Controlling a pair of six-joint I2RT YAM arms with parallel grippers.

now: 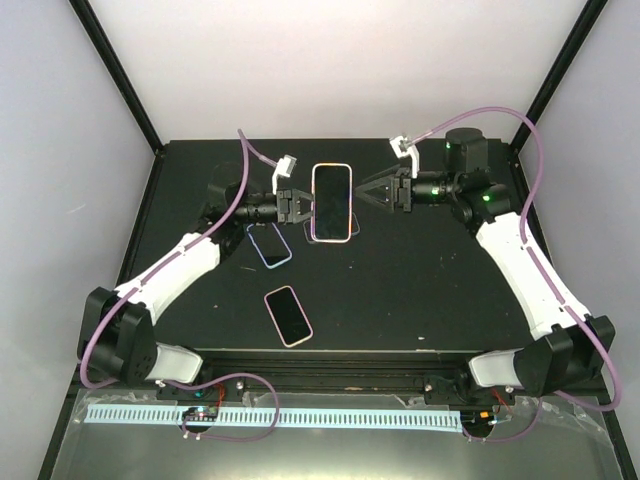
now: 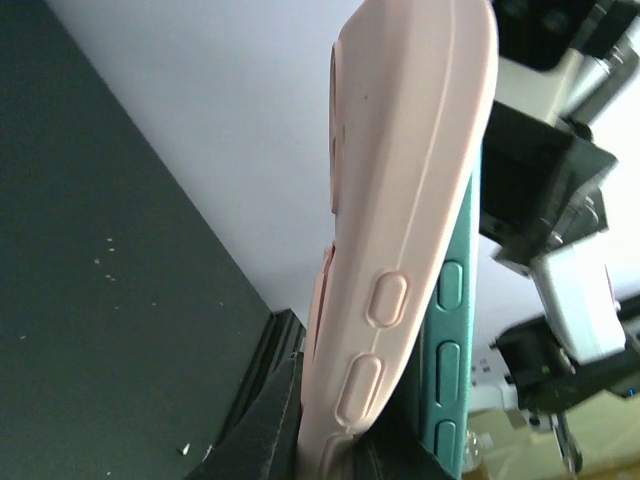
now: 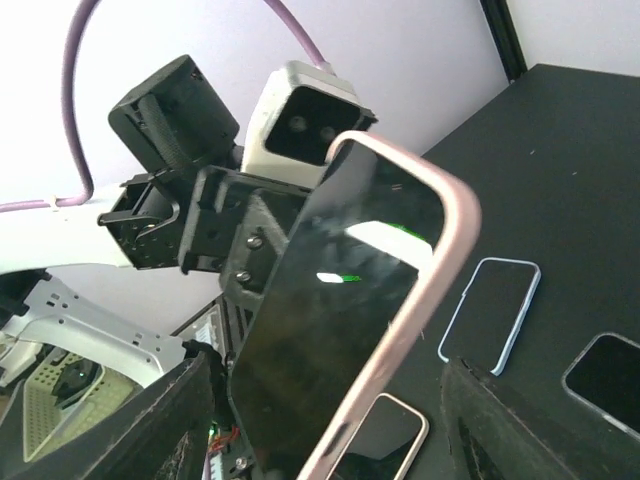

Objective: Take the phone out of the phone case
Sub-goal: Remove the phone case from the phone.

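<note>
Pink rubbery phone case, the phone screen-up with its left edge lifted out of it, hangs above the worktop, pinched at its left edge by the left claw; the right claw stands wide just beside the other edge, gripping nothing. With so narrow a one-sided hold, a push or peel from the right could twist the pair loose and drop it near a loose handset below. How deep the pinch reaches is hidden; the teal strip beside the case in the left wrist view is the phone's lifted edge.
</note>
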